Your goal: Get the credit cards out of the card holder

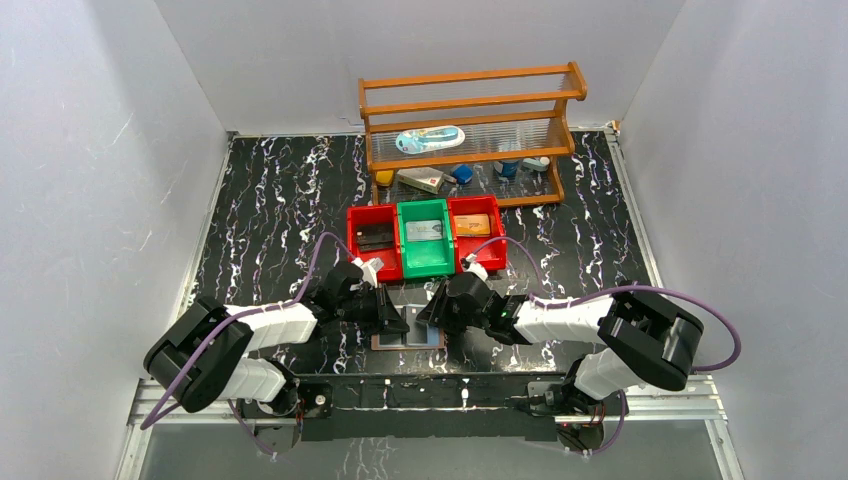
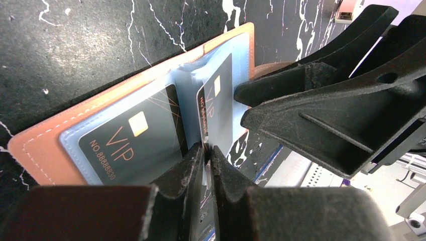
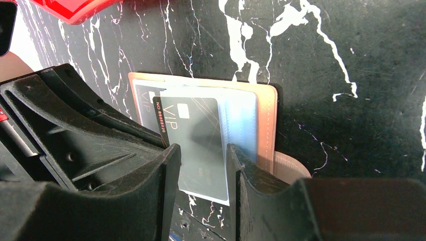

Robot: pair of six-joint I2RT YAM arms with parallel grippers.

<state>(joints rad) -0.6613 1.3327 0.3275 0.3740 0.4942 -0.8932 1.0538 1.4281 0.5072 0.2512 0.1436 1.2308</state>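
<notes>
The pinkish-brown card holder (image 1: pixel 408 338) lies open on the table between both grippers. In the left wrist view its flat clear sleeve holds a black VIP credit card (image 2: pixel 131 142), and a second black card (image 2: pixel 219 103) sits in a sleeve standing upright. My left gripper (image 2: pixel 207 149) is shut on the lower edge of that upright sleeve. My right gripper (image 3: pixel 203 154) is open, its fingers either side of the sleeve with the black card (image 3: pixel 193 135), which is partly slid out. The right gripper (image 2: pixel 326 100) fills the right of the left wrist view.
Behind the card holder stand three bins: a red one (image 1: pixel 352 245) with a black card, a green one (image 1: pixel 405 250) with a grey card, a red one (image 1: pixel 497 240) with an orange card. A wooden rack (image 1: pixel 470 95) with small items stands at the back.
</notes>
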